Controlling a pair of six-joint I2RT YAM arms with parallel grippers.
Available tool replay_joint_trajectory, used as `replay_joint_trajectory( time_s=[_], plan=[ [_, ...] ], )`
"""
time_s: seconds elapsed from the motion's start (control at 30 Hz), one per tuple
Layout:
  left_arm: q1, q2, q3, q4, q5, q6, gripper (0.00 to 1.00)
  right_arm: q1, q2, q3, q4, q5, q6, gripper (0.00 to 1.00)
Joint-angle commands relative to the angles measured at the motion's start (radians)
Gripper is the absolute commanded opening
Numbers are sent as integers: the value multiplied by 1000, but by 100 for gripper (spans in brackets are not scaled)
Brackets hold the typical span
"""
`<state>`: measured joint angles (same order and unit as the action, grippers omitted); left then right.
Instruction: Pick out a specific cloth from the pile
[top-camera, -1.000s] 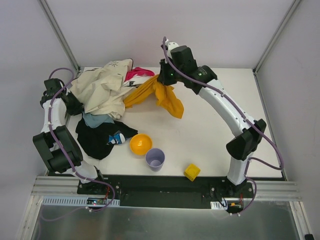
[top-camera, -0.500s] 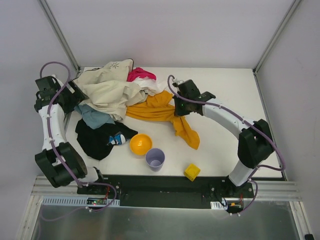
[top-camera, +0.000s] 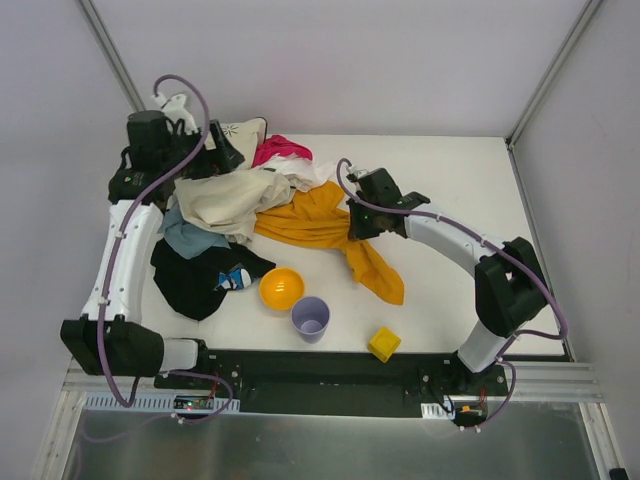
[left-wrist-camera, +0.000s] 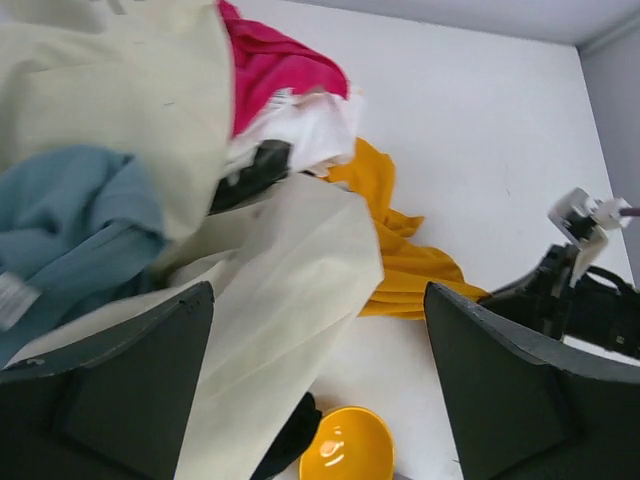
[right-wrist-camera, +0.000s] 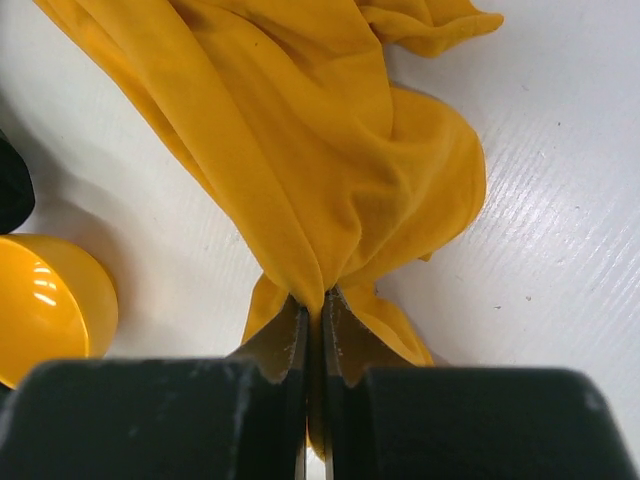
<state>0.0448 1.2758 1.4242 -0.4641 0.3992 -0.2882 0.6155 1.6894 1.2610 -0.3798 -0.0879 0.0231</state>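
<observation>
A white table (top-camera: 450, 170) fills an enclosure of pale grey walls with metal corner posts, and its top shows fine ridges in the right wrist view.

The pile (top-camera: 220, 195) sits beyond and left of the orange bowl (top-camera: 281, 288). It is cream on top, with blue-grey, black and pink showing at the edges.

The cloth (top-camera: 315, 220) is held partly off the table beyond and right of the bowl. Its long axis runs diagonally. The broad end points back towards the pile and slips under the cream garment, so that edge is hidden. The narrow end tapers towards the near right.

The right gripper (right-wrist-camera: 312, 305) is further right of the bowl and is clamped on a gathered fold near the cloth's middle, with fabric bunching into pleats above the jaws. The left gripper (left-wrist-camera: 318, 290) hangs above the pile, far beyond the bowl, with its jaws spread wide and nothing between them.

A purple cup (top-camera: 310, 318) stands just near-right of the bowl, and a yellow block (top-camera: 383, 343) lies further right. The black garment's print is too small to make out.
</observation>
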Motion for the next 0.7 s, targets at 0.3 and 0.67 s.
replay_joint_trajectory(
  time_s=[0.3,0.67],
  plan=[
    [-424,465,260,62,-5,115,72,-28,-48,-48,51,-35,23,0],
    [-436,795,332,125,-75,77,48,-72,-68,-83,71,-82,40,0]
  ],
)
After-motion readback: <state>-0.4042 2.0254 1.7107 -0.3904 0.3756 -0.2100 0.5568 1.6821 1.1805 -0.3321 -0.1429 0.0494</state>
